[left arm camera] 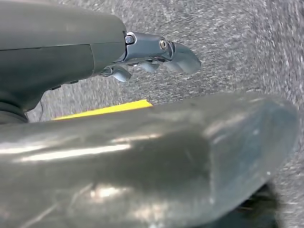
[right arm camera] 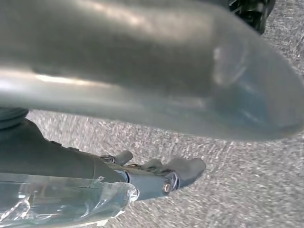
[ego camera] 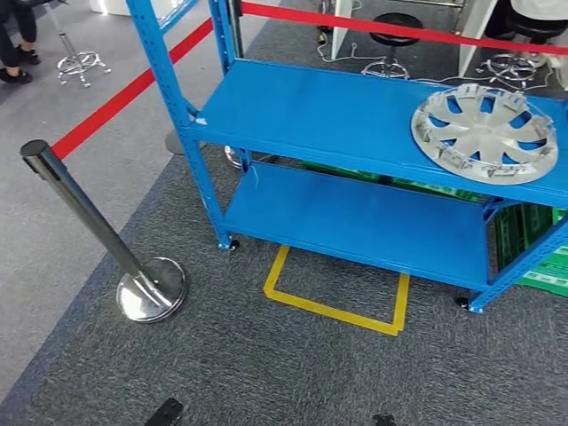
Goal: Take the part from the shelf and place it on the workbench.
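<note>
Over the grey carpet, the left hand (left arm camera: 107,71) hangs with its dark fingers (left arm camera: 179,54) stretched out loosely and apart, nothing between them and the thick grey thumb that crosses the wrist view below them. A strip of yellow floor tape (left arm camera: 107,109) shows on the carpet between fingers and thumb. The right hand (right arm camera: 107,175) hangs over the same carpet in much the same way: fingers (right arm camera: 186,168) extended and empty, the broad thumb well apart from them, with a crinkled clear plastic wrap (right arm camera: 61,202) along the wrist cover.

Ahead stands the blue shelf (ego camera: 321,115), the landmark for everything else. The part (ego camera: 485,133), a silver wheel cover with curved spokes, lies flat on the shelf's upper board near its right end, close to the front edge and touched by neither hand. The shelf's lower board (ego camera: 361,222) sits beneath it. On the floor just in front of the shelf, a yellow taped rectangle (ego camera: 335,306) marks the carpet, open on the side toward the shelf. Under and behind the shelf's right end are green crates (ego camera: 536,244). To the left of the shelf, a chrome stanchion (ego camera: 100,231) stands on a round base, carrying a red barrier belt (ego camera: 127,93) that runs back past the shelf's left post; another red belt (ego camera: 402,31) passes behind the shelf. Stools with chrome star bases (ego camera: 79,64) stand farther back.
</note>
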Robot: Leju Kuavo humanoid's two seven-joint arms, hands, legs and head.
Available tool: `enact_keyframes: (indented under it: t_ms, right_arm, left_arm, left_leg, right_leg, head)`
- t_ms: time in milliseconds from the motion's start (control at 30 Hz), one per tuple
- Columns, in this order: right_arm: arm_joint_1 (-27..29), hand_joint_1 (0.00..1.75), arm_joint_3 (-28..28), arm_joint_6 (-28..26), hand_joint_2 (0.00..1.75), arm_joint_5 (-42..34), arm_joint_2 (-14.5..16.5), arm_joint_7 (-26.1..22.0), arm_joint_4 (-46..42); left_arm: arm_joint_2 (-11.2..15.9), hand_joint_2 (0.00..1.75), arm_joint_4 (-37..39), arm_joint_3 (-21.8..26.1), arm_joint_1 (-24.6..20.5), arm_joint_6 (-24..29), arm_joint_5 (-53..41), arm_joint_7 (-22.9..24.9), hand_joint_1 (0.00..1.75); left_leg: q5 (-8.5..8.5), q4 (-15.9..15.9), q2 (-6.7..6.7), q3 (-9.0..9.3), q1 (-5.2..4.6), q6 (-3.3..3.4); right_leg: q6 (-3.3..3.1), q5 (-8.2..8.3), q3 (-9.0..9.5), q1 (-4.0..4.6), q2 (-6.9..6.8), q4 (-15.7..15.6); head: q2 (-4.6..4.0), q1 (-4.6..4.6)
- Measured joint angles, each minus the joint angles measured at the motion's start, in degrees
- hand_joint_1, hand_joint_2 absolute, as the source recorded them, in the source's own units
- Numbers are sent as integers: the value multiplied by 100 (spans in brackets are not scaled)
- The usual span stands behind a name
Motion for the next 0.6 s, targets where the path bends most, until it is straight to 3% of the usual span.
enact_keyframes:
  t_ms: [33, 67, 100, 167, 233, 267, 300, 333, 367, 433, 467, 533, 600]
  right_arm:
    - [8, 0, 2, 5, 0, 5, 0, 1, 0]
    - [17, 0, 3, 8, 0, 10, 0, 2, 0]
    - [22, 0, 3, 9, 0, 14, 0, 3, 0]
    - [13, 0, 4, 7, 0, 20, 0, 4, 0]
    - [2, 0, 6, -44, 0, 26, 0, -14, 0]
    - [9, 0, 7, -107, 0, 30, 0, -42, 0]
    - [25, 0, 7, -192, 0, 33, 0, -81, 0]
    - [46, 0, 7, -288, 0, 36, 0, -126, 0]
    - [61, 0, 7, -375, 0, 36, 0, -169, 0]
    - [49, 0, 8, -488, 0, 34, 0, -228, 0]
    - [32, 0, 9, -515, 0, 34, 0, -244, 0]
    - [20, 0, 9, -552, 0, 34, 0, -271, 0]
    - [35, 0, 9, -576, 0, 35, 0, -294, 0]
  left_arm:
    - [2, 0, 0, 2, 7, 0, -4, 1, 0]
    - [5, 0, 0, 7, 8, 0, -3, 1, 0]
    - [9, 0, 0, 13, 6, 0, -2, 1, 0]
    - [13, 0, 0, 25, 0, 0, -2, 1, 0]
    - [10, 0, 0, 32, -4, 0, -7, 14, 0]
    - [10, 0, 0, 35, -6, -1, -11, 25, 0]
    - [4, 0, 0, 38, -9, -6, -15, 34, 0]
    - [2, 0, 0, 42, -14, -14, -19, 36, 0]
    - [0, 0, 0, 49, -15, -22, -15, 27, 0]
    - [2, 0, 0, 75, -2, -31, -1, -2, 0]
    - [5, 0, 0, 92, 12, -27, 5, -13, 0]
    - [6, 0, 0, 124, 27, -14, 7, -19, 0]
    - [4, 0, 0, 144, 21, -3, 6, -19, 0]
  left_leg:
    - [6, 168, -14, -112, 1, -1]
    - [131, 117, -28, -121, 5, 3]
    - [345, -137, -67, -28, 14, 7]
    - [747, -885, -325, 292, 59, 11]
    - [858, -1322, -556, 477, 92, 41]
    - [841, -1382, -575, 497, 88, 76]
    - [845, -1395, -511, 497, 85, 122]
    - [859, -1413, -444, 500, 83, 170]
    - [873, -1429, -371, 504, 83, 218]
    - [880, -1446, -203, 509, 67, 287]
    - [874, -1445, -111, 509, 51, 307]
    - [863, -1443, 81, 513, 27, 321]
    - [852, -1440, 209, 522, 20, 320]
  right_leg:
    - [1, 2, -1, -1, 86, 1]
    - [7, 6, 0, -5, 173, 2]
    - [17, 11, 3, -11, 262, 2]
    - [59, 23, -10, -15, 428, 16]
    - [129, 44, -58, -15, 567, 21]
    - [174, 61, -84, -19, 633, 9]
    - [217, 83, -109, -34, 685, -16]
    - [252, 81, -132, -36, 623, -11]
    - [278, 23, -181, -30, 466, 67]
    - [304, -288, -411, -8, 36, 559]
    - [312, -496, -584, -7, -91, 936]
    - [326, -746, -839, -9, -161, 1539]
    - [331, -696, -817, -8, -172, 1583]
  head:
    - [0, 1]
    - [0, 1]
    - [-1, 1]
    - [-1, -2]
    - [0, -4]
    - [1, -4]
    - [1, -4]
    - [1, 0]
    - [1, 18]
    - [1, 58]
    - [0, 73]
    - [0, 72]
    - [0, 73]
